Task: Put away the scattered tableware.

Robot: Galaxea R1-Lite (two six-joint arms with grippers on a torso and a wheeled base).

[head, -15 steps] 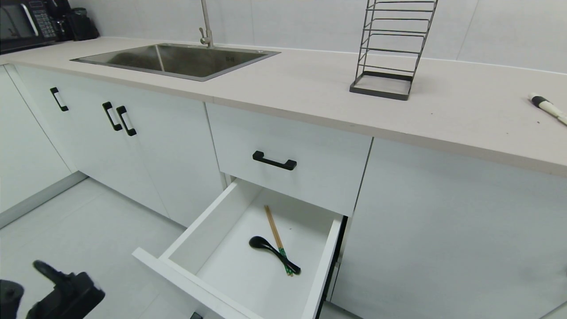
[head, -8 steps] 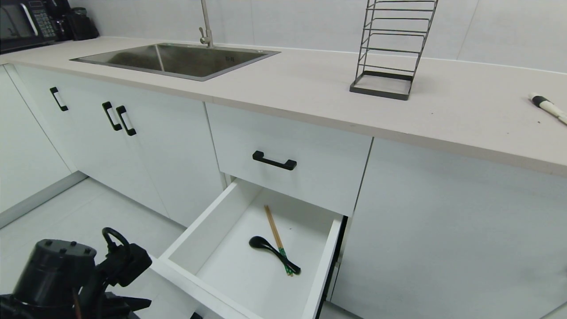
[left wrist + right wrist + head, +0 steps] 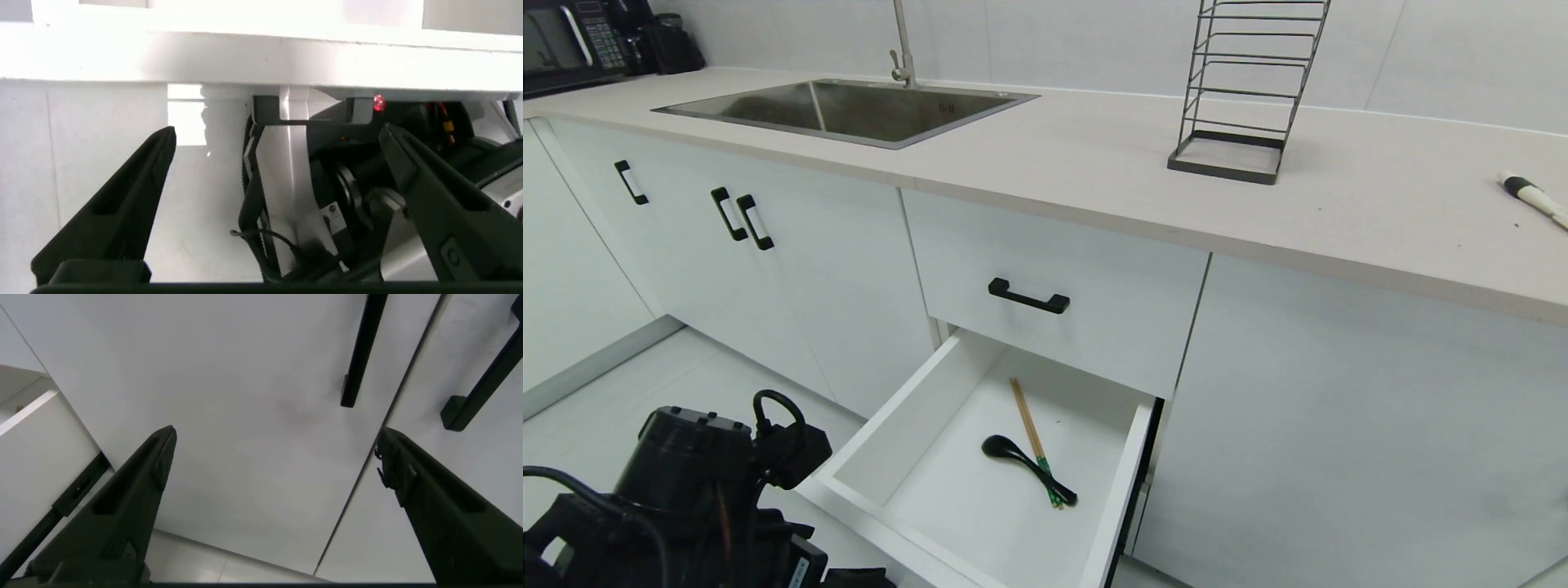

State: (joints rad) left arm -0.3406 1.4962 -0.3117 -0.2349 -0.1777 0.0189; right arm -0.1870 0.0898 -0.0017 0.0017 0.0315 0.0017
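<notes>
So, the black spoon [image 3: 1013, 452] and chopsticks [image 3: 1031, 425] are laid touching on the floor of the pulled-out drawer [image 3: 890, 404], so the stowing looks done. The left gripper [image 3: 278, 204] is held empty, jaws spread wide, near the drawer's front, likely for pushing it shut. The right gripper [image 3: 274, 506] is likewise spread and empty, pointed at the cabinet doors [image 3: 245, 392].
</notes>
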